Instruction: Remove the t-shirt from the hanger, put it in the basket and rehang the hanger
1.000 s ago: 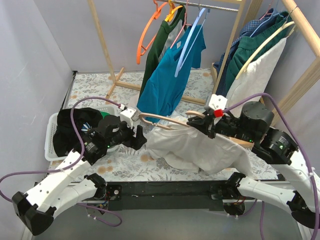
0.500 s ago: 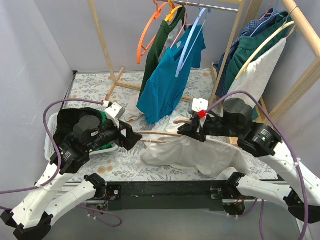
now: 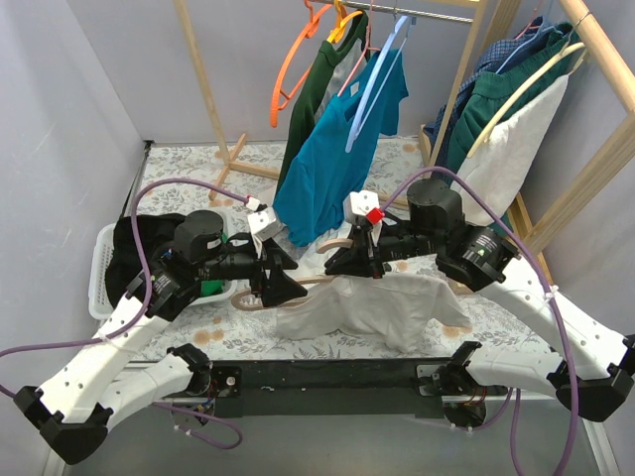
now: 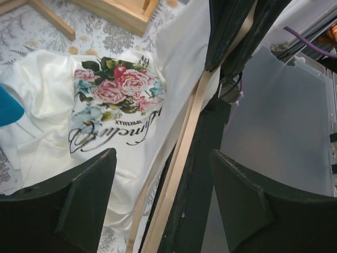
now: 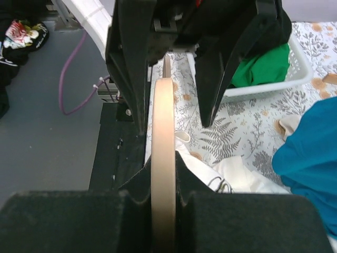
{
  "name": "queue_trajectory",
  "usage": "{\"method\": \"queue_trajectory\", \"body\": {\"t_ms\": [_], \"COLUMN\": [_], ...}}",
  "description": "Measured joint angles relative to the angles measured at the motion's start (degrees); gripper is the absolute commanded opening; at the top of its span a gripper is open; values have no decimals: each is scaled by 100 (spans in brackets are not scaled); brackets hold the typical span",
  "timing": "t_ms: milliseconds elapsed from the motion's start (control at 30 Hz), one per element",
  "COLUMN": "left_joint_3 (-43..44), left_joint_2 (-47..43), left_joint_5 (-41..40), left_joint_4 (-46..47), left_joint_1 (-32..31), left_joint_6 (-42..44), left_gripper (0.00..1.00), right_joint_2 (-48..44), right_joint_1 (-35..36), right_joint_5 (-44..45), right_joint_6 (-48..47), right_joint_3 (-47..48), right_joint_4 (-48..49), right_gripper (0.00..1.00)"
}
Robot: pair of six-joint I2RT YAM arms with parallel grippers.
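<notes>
left jaws wide apart, straddling hanger (image 5: 162, 158), t-shirt (image 4: 113, 95) draped on it; right jaws clamped on hanger

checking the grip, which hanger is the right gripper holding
The pale wooden hanger over the table, carrying the white t-shirt; the orange hanger and blue hanger hang from the rail behind.

Two end effectors (image 3: 281, 285) (image 3: 342, 264), one wooden hanger (image 5: 162, 158), one white t-shirt (image 3: 382, 302), one white basket (image 3: 100, 288).
</notes>
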Motion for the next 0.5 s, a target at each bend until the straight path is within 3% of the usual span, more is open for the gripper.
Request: {"method": "queue_trajectory", "body": {"t_ms": [67, 167, 267, 300, 500], "left_joint_3": [-155, -245, -260, -262, -313], "left_joint_2": [-26, -35, -33, -33, -50], "left_joint_5": [57, 72, 122, 144, 457], "left_joint_4": [74, 153, 249, 273, 420], "left_joint_1": [0, 0, 0, 0, -72], "left_joint_6": [-22, -52, -79, -109, -31], "left_gripper": [65, 47, 9, 2, 0], "right_joint_2": [94, 190, 203, 203, 190], "right_joint_1": [-2, 0, -2, -2, -70], "right_joint_5": [-118, -258, -334, -326, -258], "right_joint_6": [31, 101, 127, 125, 186], "right_joint_3": [37, 50, 50, 50, 46], "right_joint_4": [105, 240, 339, 376, 424], "right_gripper": [1, 1, 1, 1, 1]}}
